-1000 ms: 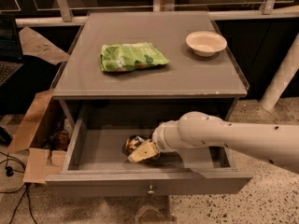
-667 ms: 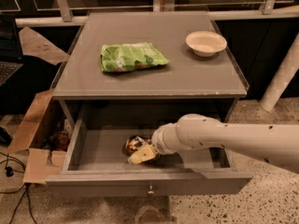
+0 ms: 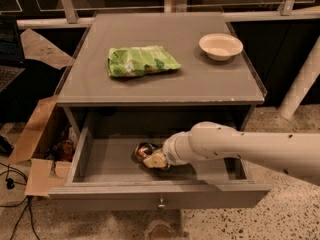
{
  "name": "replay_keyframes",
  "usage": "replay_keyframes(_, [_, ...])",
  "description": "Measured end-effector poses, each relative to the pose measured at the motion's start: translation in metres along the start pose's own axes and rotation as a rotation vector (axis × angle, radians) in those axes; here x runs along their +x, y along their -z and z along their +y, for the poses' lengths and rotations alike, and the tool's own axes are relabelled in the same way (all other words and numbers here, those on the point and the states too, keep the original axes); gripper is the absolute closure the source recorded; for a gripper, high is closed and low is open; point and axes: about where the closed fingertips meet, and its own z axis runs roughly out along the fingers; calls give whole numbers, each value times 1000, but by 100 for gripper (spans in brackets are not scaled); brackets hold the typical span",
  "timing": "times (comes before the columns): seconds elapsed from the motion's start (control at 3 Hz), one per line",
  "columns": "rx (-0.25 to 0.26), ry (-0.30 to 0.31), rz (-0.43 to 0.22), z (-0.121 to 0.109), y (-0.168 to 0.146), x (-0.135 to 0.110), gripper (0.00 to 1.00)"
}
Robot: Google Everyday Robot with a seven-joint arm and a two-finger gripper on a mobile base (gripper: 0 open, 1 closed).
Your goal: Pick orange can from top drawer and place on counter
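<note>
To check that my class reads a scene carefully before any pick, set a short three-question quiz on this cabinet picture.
1. True or false: the top drawer stands open.
2. Where is the tool? A) above the counter B) inside the drawer, at the orange can C) out of sight
3. Name the two things resting on the counter.

Key: 1 true. 2 B. 3 green snack bag and white bowl.
</note>
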Motion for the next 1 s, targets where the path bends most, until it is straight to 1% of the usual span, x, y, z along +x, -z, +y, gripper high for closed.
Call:
replay_keyframes(0.67, [0, 0, 0, 0, 0, 0, 88])
replay_keyframes(1.0, [0, 0, 0, 0, 0, 0, 100])
